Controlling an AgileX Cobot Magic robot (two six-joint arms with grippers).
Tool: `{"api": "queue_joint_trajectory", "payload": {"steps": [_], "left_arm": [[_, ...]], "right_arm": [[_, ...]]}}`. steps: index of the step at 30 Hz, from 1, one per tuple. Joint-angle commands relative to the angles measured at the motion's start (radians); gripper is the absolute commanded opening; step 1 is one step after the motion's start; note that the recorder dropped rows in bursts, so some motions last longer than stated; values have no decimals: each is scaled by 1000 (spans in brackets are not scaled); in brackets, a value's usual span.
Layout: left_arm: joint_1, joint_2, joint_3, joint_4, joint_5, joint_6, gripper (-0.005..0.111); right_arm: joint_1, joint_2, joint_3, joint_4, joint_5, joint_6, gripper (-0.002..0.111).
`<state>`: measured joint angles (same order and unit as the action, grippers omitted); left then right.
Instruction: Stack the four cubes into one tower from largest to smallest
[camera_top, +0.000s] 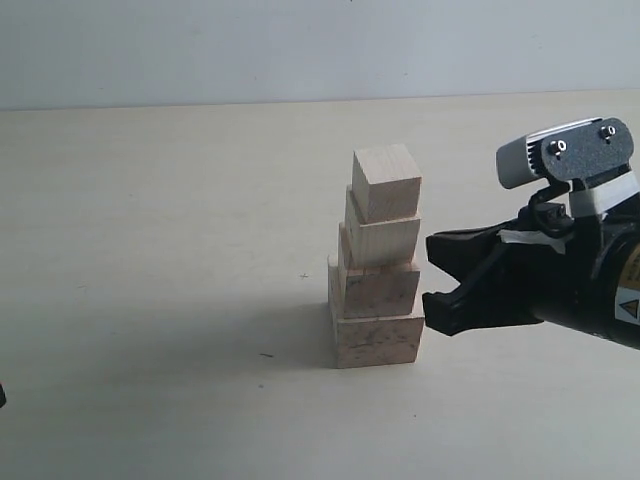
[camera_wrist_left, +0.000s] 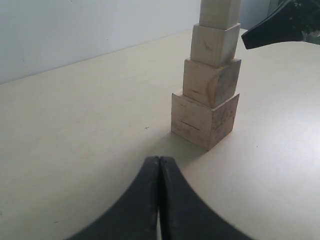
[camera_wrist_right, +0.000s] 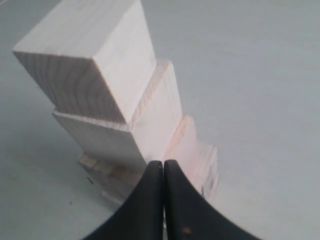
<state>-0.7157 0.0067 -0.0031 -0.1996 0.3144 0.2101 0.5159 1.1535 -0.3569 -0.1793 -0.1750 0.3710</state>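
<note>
A stepped tower (camera_top: 378, 262) of four pale, unpainted wooden cubes stands upright on the cream counter (camera_top: 150, 300). The largest cube (camera_top: 376, 340) is at the base and the smallest cube (camera_top: 387, 182) on top. Each sits slightly offset, with grain visible.

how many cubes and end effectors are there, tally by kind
cubes: 4
end effectors: 2, left and right
total: 6
</note>
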Motion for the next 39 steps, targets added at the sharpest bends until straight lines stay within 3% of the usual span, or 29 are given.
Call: {"api": "queue_joint_trajectory", "payload": {"steps": [1,25,31,39], "left_arm": [[1,-7,3,1,-1,0,0],[1,-7,3,1,-1,0,0],[1,-7,3,1,-1,0,0],[1,-7,3,1,-1,0,0]], "right_arm": [[-7,-1,1,4,-52,-7,0],[-4,8,-49,-8,24,-2,0],[-4,-112,-13,-3,122,18,0],[-4,-469,71,16,207,92,0]]}}
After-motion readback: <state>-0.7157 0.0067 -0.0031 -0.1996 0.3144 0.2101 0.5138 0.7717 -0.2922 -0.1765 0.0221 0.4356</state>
